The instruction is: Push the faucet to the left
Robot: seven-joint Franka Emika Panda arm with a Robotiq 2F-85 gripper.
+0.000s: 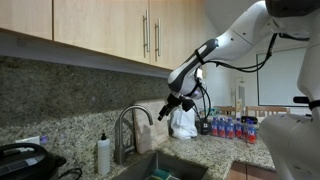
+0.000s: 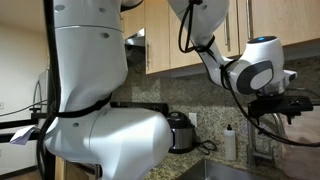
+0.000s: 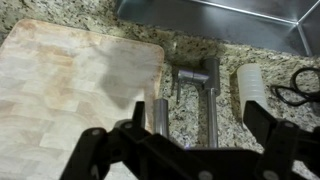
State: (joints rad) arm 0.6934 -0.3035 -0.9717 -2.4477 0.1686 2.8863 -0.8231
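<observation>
The faucet (image 1: 125, 125) is a tall brushed-steel gooseneck tap standing behind the sink (image 1: 165, 165). In the wrist view I look down on it, and its steel tubes (image 3: 212, 105) run between my fingers over the granite. My gripper (image 1: 170, 104) hangs open and empty just above and to the right of the spout's arch, apart from it. The gripper also shows in an exterior view (image 2: 276, 106) and in the wrist view (image 3: 180, 150). A small white soap bottle (image 1: 104, 155) stands left of the faucet, and it shows in the wrist view too (image 3: 250, 85).
A wooden cutting board (image 3: 70, 80) leans against the granite beside the faucet. A white bag (image 1: 183, 122) and several small bottles (image 1: 230, 127) stand on the counter at the right. A black appliance (image 1: 25, 160) sits at the far left. Cabinets hang overhead. A black cable (image 3: 298, 85) lies near the soap bottle.
</observation>
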